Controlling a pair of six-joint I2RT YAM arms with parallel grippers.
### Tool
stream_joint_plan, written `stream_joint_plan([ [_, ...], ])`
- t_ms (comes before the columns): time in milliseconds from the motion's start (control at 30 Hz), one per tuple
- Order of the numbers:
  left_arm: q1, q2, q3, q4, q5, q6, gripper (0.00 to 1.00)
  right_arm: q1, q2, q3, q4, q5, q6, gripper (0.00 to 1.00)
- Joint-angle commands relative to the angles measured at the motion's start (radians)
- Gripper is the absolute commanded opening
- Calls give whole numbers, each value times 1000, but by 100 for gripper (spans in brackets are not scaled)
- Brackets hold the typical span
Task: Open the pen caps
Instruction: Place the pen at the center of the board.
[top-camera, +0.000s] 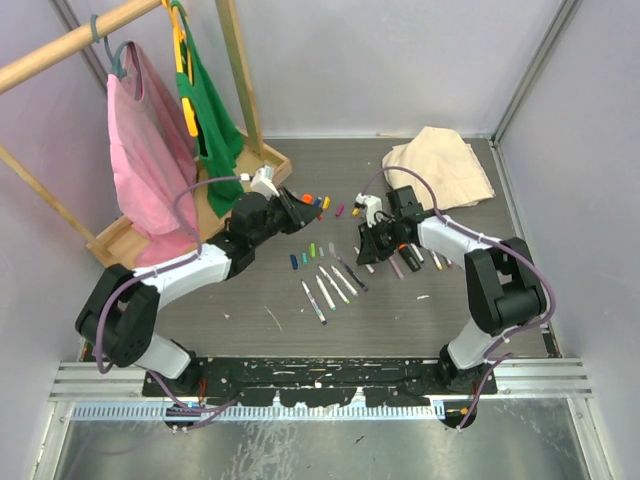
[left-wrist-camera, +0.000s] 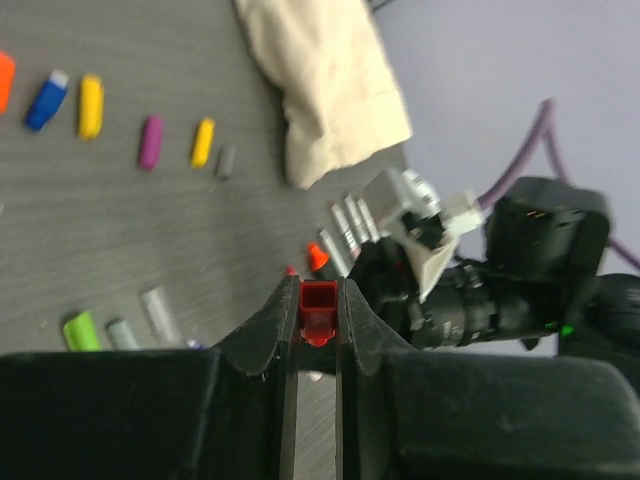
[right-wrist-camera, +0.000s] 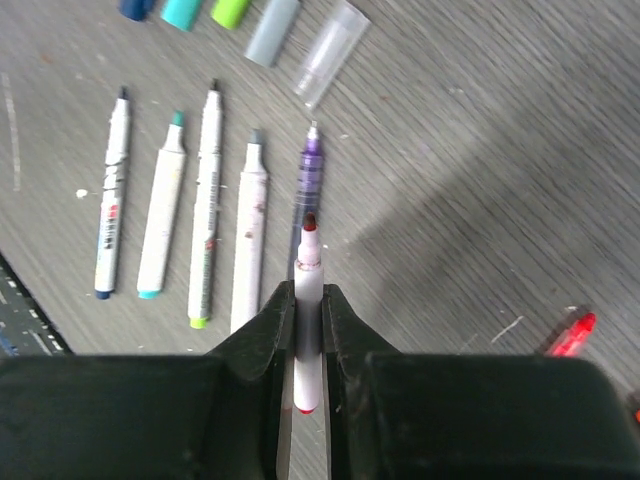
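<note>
Cap and pen are apart. The left claw (left-wrist-camera: 317, 298) is clenched on a small red cap (left-wrist-camera: 318, 318), pinched only at the very tips of its fingers. The right claw (right-wrist-camera: 307, 300) is clamped on the white-barrelled pen (right-wrist-camera: 308, 262), red nib bare. Both hang over the middle of the surface (right-wrist-camera: 480, 150), close together.

Risks as I judge them:
- The cap has a shallow hold. A jolt, or a release from height, could flick it off to roll among the loose caps (left-wrist-camera: 90, 105) toward the far edge, or under the cloth (left-wrist-camera: 320, 80) at the far right corner.
- The bare nib points at the purple pen (right-wrist-camera: 310, 175). Set down tip first, it would ink the surface or knock the row of uncapped pens (right-wrist-camera: 208, 200) askew.
- The barrel is slim and could pivot in the grip.
- With the claws this close, a careless swing could clip one against the other.
</note>
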Motion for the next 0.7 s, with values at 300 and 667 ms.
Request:
stream_joint_plan([
  [300,-56,198,119,-203,-13,-82,0,38,97,48,5,104,-23,23],
  [667,-78,317,264,-415,-98,-112,0,52,121,48,17,154,14,32],
])
